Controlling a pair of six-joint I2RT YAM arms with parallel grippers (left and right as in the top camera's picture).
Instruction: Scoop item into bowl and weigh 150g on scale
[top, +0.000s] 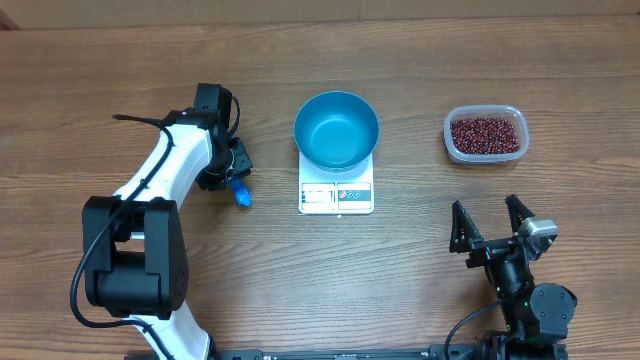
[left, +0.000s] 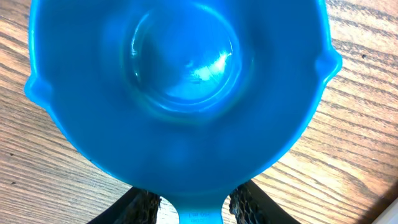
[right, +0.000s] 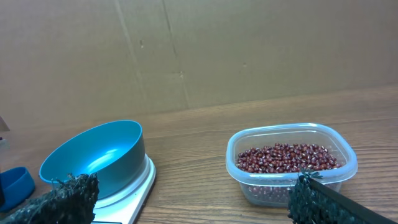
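A small blue handled scoop (top: 241, 191) lies on the wood left of the scale. My left gripper (top: 236, 172) is down over it. In the left wrist view the scoop (left: 180, 93) fills the frame. My left gripper (left: 194, 202) straddles its handle closely, with thin strips of wood showing on both sides; I cannot tell whether the pads touch it. The empty blue bowl (top: 336, 130) stands on the white scale (top: 336, 197). Red-brown beans (top: 486, 133) fill a clear tub. My right gripper (top: 492, 222) is open and empty, near the front edge. It faces the bowl (right: 93, 158), scale (right: 137, 186) and beans (right: 286, 157).
The clear plastic tub (top: 450, 146) sits at the right, its wall (right: 292, 180) just beyond my right fingers (right: 78, 190). A cardboard wall stands behind the table in the right wrist view. Bare wood lies between the scale and the tub.
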